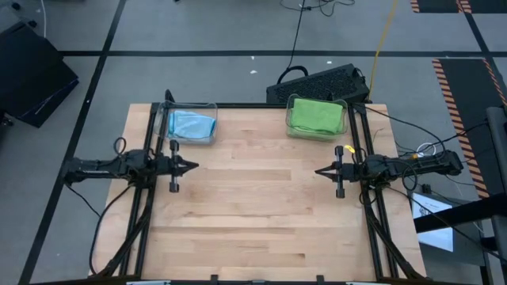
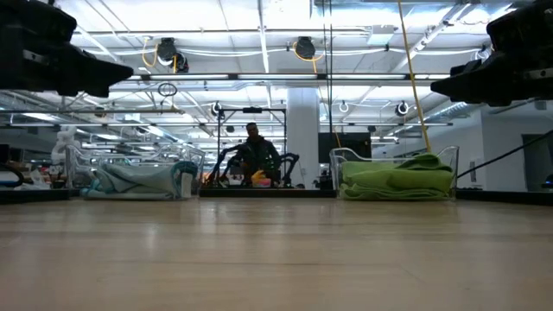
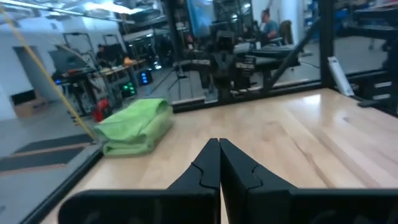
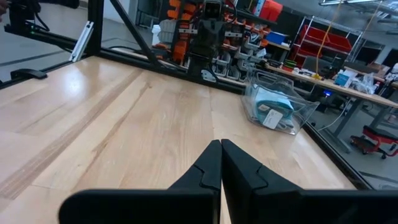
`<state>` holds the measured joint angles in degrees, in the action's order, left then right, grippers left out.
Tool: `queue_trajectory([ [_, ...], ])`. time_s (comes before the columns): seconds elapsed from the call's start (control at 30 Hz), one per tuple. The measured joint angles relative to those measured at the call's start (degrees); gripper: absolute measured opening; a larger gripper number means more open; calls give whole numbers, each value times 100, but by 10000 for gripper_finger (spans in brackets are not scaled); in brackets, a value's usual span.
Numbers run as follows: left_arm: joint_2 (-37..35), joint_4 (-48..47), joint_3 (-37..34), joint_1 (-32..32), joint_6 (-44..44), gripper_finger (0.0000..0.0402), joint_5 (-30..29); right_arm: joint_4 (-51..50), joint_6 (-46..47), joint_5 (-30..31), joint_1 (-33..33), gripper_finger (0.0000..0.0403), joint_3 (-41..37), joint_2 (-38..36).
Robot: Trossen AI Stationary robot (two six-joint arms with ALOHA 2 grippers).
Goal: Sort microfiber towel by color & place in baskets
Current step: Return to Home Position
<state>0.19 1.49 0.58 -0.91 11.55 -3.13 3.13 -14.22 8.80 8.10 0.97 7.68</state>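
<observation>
both baskets are sitting along the far edge of the counter (image 1: 253, 206). the left basket (image 1: 190, 105) is sitting by the counter's far-left corner with the blue towel (image 1: 190, 125) lying inside it. the right basket (image 1: 317, 138) is sitting by the far-right corner with the green towel (image 1: 315, 115) bunched inside.

the left gripper (image 1: 194, 166) is hovering just inside the counter's left edge, about halfway along it and pointing toward the middle. its fingers (image 3: 208, 165) are pinching together on nothing. the right gripper (image 1: 318, 171) is mirroring that at the counter's right edge, with its fingers (image 4: 210, 165) also pressing together, empty. a person (image 2: 252, 145) is showing in the room past the counter's far edge.
</observation>
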Motion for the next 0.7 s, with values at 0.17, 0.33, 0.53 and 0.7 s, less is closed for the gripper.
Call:
queue_trajectory([
  [0.17,73,-79,2,98,-88,4,184,111,0,17,0,0,0,5],
  [0.33,146,-89,4,94,-398,9,213,193,2,12,-2,0,0,22],
  [0.53,194,-81,4,94,-448,2,187,204,156,2,-2,0,-2,24],
  [0.7,205,-1,0,94,-437,21,162,388,593,9,-2,0,0,20],
])
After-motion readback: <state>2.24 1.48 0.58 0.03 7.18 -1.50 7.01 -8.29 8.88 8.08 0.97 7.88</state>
